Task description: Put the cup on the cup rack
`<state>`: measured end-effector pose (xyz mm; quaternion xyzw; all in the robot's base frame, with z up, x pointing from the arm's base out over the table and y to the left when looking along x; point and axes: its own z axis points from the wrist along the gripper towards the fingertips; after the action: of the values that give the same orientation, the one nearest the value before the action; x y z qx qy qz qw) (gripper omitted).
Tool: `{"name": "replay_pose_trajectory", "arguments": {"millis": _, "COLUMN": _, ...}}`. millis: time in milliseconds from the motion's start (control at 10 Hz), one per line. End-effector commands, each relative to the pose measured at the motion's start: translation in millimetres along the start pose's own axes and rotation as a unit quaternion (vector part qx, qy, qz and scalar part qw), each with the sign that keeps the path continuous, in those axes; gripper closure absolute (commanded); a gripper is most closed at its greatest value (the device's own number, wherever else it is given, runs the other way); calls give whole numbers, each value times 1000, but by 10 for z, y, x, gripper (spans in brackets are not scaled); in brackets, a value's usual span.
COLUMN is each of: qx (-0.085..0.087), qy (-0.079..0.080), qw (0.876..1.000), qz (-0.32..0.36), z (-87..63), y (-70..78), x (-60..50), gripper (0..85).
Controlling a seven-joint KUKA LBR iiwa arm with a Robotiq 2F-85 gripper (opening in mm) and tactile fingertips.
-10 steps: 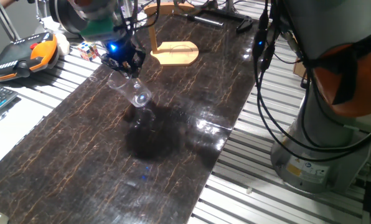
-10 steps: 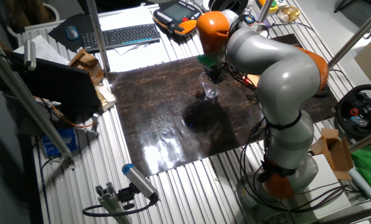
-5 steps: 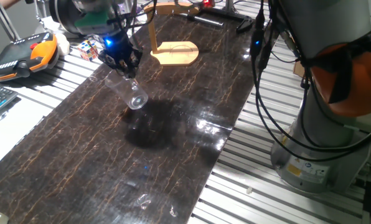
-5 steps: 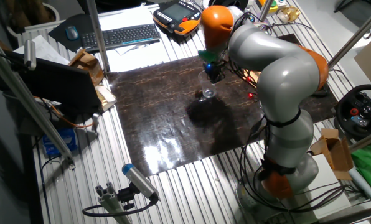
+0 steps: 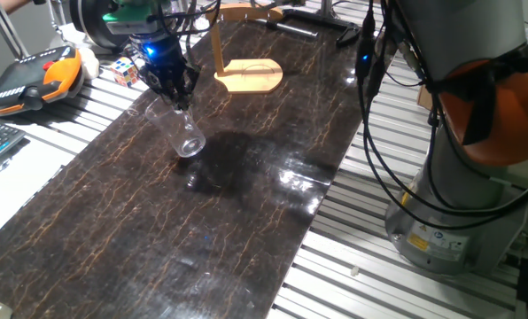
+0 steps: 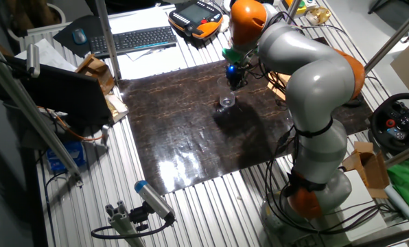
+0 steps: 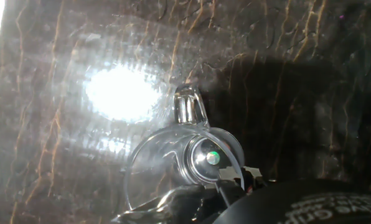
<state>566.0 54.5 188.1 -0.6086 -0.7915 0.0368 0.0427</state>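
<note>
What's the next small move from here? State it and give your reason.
Probably carry the cup toward the cup rack. The gripper is shut on the cup's rim, and the cup hangs tilted over the dark table, while the rack stands apart farther back, its post and top arm bare.

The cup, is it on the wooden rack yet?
Not yet. Picked up: the end effector holds the cup by its rim, tilted above the dark table. In hand: carrying it. Left: hanging it on the cup rack, which stands bare farther along the table.
</note>
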Motion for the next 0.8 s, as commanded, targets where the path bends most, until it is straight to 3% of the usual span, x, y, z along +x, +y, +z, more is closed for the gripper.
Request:
{"name": "replay_pose_trajectory", "arguments": {"millis": 0, "qx": 2, "qy": -1, "qw": 1000, "qz": 0, "z": -3, "y": -1, "x": -1, "gripper": 830}}
{"name": "replay_pose_trajectory", "arguments": {"millis": 400, "qx": 15, "qy": 0, "qw": 1000, "qz": -17, "z": -175, "y": -120, "x": -50, "gripper": 830}}
{"name": "replay_pose_trajectory", "arguments": {"millis": 700, "qx": 31, "qy": 5, "qw": 998, "qz": -47, "z": -223, "y": -181, "x": -119, "gripper": 830}}
